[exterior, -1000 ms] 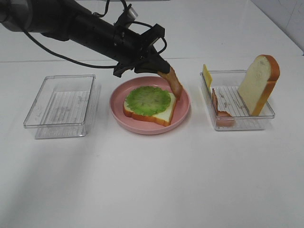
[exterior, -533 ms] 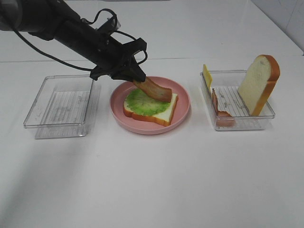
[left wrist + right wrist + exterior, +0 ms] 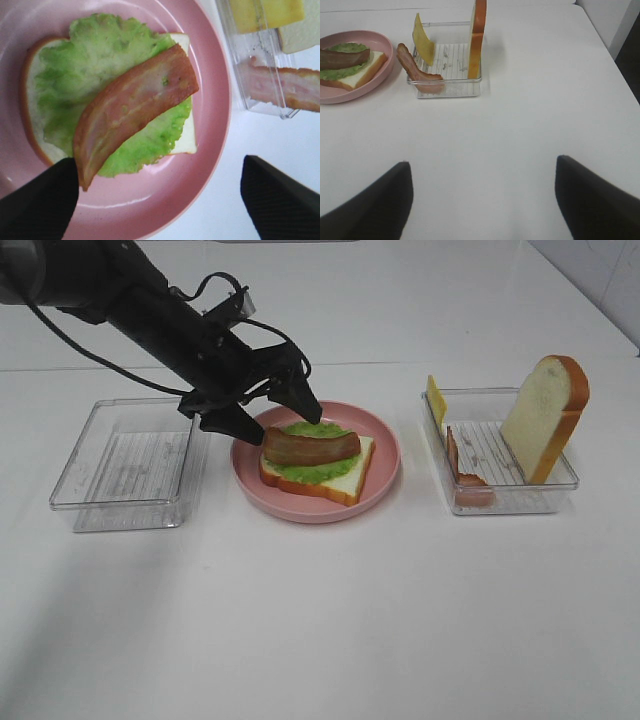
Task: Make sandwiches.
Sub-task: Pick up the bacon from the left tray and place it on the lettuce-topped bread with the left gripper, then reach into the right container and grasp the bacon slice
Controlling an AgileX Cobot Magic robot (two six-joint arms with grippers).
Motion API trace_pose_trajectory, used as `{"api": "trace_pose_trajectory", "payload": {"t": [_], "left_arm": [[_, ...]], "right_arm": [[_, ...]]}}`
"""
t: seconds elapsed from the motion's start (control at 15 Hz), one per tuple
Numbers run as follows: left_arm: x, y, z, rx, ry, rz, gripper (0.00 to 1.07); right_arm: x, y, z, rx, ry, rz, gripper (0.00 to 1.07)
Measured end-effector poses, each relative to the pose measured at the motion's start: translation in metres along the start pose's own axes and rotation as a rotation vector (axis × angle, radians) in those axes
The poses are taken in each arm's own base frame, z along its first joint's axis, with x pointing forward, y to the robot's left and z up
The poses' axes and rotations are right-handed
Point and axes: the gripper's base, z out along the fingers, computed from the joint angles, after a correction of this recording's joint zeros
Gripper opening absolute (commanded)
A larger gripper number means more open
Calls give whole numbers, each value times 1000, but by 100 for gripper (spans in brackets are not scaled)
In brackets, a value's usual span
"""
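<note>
On the lettuce (image 3: 305, 469), the bacon strip (image 3: 311, 447) lies flat, its length pointing away from your left gripper (image 3: 290, 428), jaws spread, empty.

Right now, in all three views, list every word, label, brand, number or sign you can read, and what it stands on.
There are none: no writing shows on the pink plate, the empty clear tray, the clear tray of ingredients, the sandwich or the table.

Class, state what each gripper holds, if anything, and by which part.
Nothing is held. The left gripper stands open over the brown bacon strip, which lies on the frilly green lettuce. The right gripper is open and empty.
</note>
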Motion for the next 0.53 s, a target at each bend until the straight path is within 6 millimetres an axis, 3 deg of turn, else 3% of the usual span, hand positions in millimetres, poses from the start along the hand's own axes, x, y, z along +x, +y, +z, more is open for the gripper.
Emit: {"api": "trace_pose_trajectory", "payload": {"t": [0.13,0.2,0.53], "left_arm": [[0,5,-9,-44,20,14,84],[-4,6,-34,-118,-3,-2,84],[-6,-7,-119,-352,-84,73,84]], "right_arm": [[0,0,0,0,0,0,75],[0,0,0,0,0,0,75],[0,0,0,0,0,0,75]]}}
